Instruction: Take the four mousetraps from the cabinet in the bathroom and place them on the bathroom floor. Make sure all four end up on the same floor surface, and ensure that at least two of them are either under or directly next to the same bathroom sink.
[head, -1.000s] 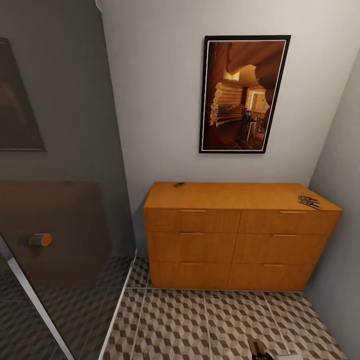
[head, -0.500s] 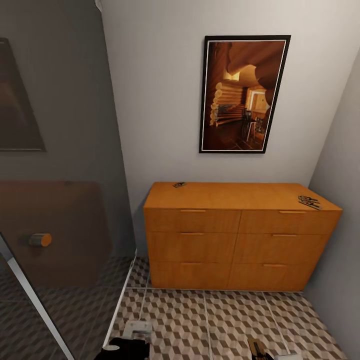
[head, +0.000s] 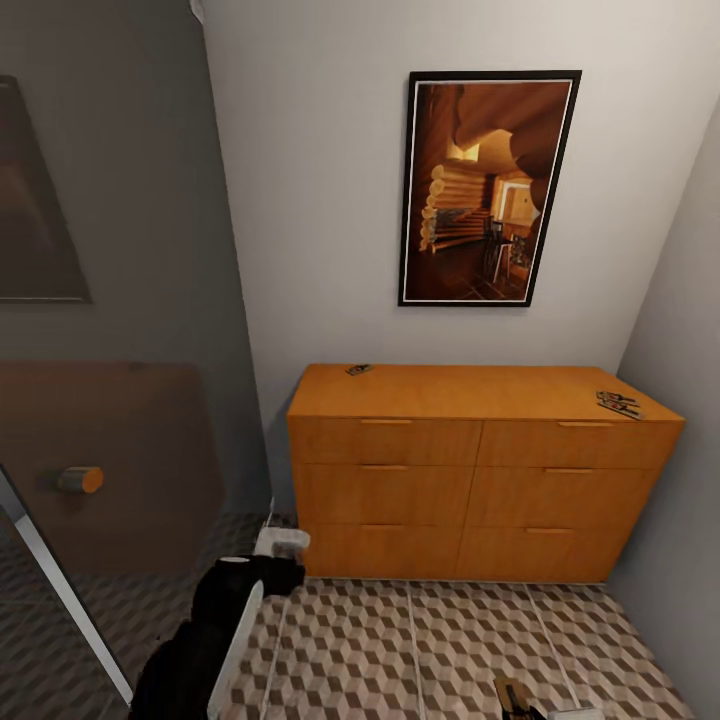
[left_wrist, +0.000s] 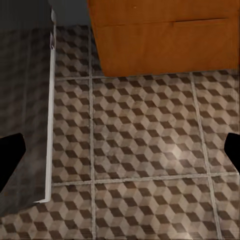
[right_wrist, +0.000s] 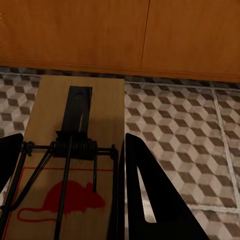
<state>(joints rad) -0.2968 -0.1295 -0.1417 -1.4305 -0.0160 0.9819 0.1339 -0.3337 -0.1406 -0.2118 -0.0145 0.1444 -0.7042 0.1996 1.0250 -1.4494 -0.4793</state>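
Rising into the head view, the left gripper (head: 283, 543), fingers spread apart, now hangs beside the glossy orange-brown cabinet (head: 470, 470). Tiny flat mousetraps (head: 620, 404) lie on its top. Right gripper (right_wrist: 67, 195) clamps a rectangular wooden mousetrap (right_wrist: 75, 165) above the cube-patterned bathroom floor (head: 420, 650).

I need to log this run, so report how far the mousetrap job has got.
Done: no trap can be seen lying on the bathroom floor. In hand: the right gripper is shut on a mousetrap, held low in front of the cabinet. The left gripper is open and empty above the tiles. Left: one trap at the cabinet top's back left, more at its right end, and no sink in sight.
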